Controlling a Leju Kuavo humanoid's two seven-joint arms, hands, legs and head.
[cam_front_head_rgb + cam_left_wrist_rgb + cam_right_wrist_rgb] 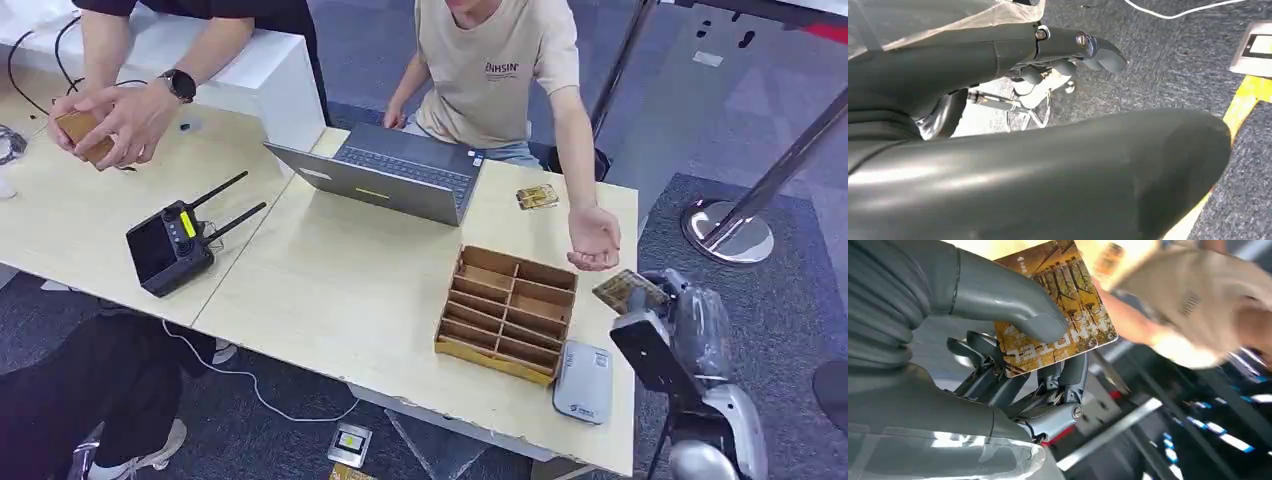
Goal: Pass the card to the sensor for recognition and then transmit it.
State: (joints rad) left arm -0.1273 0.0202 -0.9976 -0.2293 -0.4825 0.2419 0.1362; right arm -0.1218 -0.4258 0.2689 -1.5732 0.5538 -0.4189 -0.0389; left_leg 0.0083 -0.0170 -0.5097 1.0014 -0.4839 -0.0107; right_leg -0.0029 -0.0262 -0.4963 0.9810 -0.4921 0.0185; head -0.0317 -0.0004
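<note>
Right hand (1013,365) pinches the card (1058,310): thick thumb pressed on its glossy yellow-brown printed face, darker fingers behind; thumb hides part of the print. In the head view the card (628,291) sits over the table's (340,290) right edge, close below a person's open hand (594,238), not touching. Grey sensor (583,381) lies flat at the near corner, beside the wooden divider tray (508,313). Left hand (1068,55) hangs over dark carpet, fingers open, mostly hidden by the arm; cannot tell more. Laptop (385,175) and black remote (170,245) sit further left.
</note>
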